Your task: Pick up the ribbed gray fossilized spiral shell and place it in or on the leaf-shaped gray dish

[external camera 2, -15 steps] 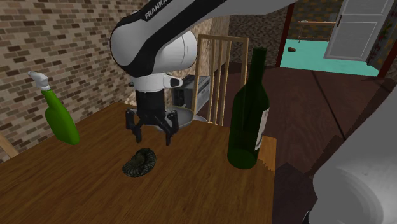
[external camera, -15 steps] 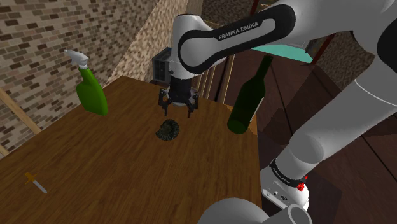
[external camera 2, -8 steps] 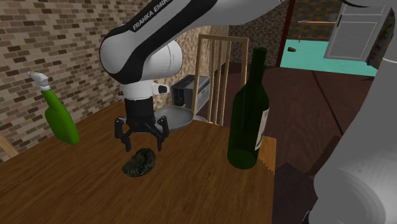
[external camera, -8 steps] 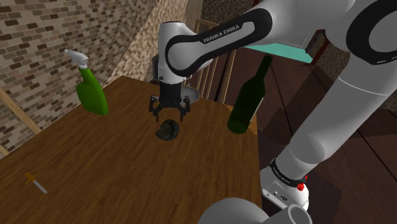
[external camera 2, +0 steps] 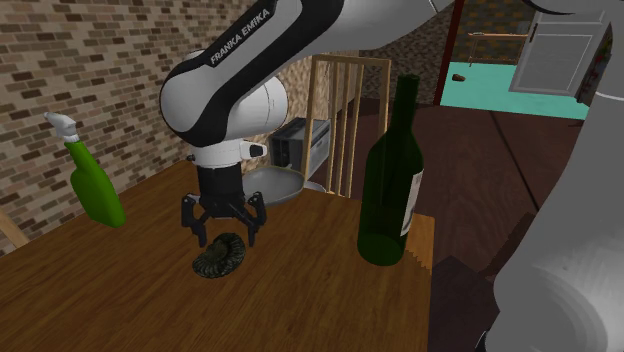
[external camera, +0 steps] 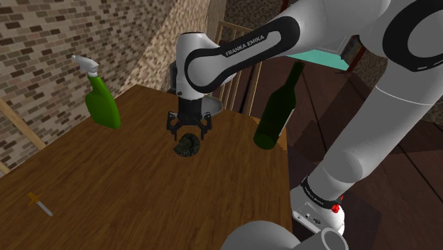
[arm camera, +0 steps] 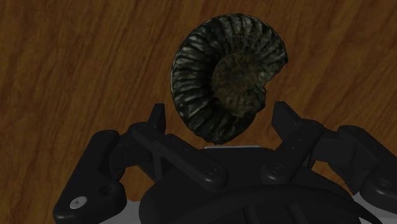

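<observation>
Lying alone at the near corner of the wooden table (external camera: 128,188), in the shoulder view, is a small tool with a yellow handle (external camera: 38,203). Further in, the ribbed dark gray spiral shell (arm camera: 226,73) (external camera: 187,145) (external camera 2: 220,254) rests flat on the table top. The black gripper (arm camera: 220,111) (external camera: 189,130) (external camera 2: 227,238) hangs directly over it, pointing down, its fingers spread wide with one tip at each side of the shell, not clasping it. Behind the arm, near the far table edge, sits the gray dish (external camera 2: 275,185) (external camera: 214,105). A dark green wine bottle (external camera: 277,110) (external camera 2: 392,180) and a green spray bottle (external camera: 101,99) (external camera 2: 92,185) stand upright, well apart, the spray bottle before the brick wall (external camera: 42,42).
</observation>
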Available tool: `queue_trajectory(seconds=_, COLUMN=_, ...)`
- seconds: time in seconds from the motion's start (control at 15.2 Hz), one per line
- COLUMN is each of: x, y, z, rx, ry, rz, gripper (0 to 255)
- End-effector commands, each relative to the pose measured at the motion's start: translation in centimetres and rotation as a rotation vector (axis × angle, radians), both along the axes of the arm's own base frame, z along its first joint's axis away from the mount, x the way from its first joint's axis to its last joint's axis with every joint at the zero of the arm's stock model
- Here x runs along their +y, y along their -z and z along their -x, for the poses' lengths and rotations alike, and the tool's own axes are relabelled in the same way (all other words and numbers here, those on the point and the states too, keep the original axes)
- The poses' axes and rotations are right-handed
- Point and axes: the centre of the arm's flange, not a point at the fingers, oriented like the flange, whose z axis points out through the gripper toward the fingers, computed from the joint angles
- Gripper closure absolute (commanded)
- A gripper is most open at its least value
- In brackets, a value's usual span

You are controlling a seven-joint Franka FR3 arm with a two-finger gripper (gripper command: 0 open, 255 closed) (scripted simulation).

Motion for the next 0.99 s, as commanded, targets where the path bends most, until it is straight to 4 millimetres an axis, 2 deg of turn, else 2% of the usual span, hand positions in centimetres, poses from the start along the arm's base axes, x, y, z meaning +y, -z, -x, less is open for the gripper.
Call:
queue_trajectory(seconds=0.0, x=0.0, y=0.0, z=0.0, rx=0.000, ry=0.000, rz=0.000, gripper=0)
queue_trajectory(seconds=0.07, x=0.0, y=0.0, z=0.0, rx=0.000, ry=0.000, rz=0.000, gripper=0)
queue_trajectory(seconds=0.13, x=0.0, y=0.0, z=0.0, rx=0.000, ry=0.000, rz=0.000, gripper=255)
queue_trajectory(seconds=0.73, x=0.0, y=0.0, z=0.0, rx=0.000, ry=0.000, rz=0.000, gripper=255)
queue_trajectory(seconds=0.92, x=0.0, y=-1.6, z=0.0, rx=0.000, ry=0.000, rz=0.000, gripper=255)
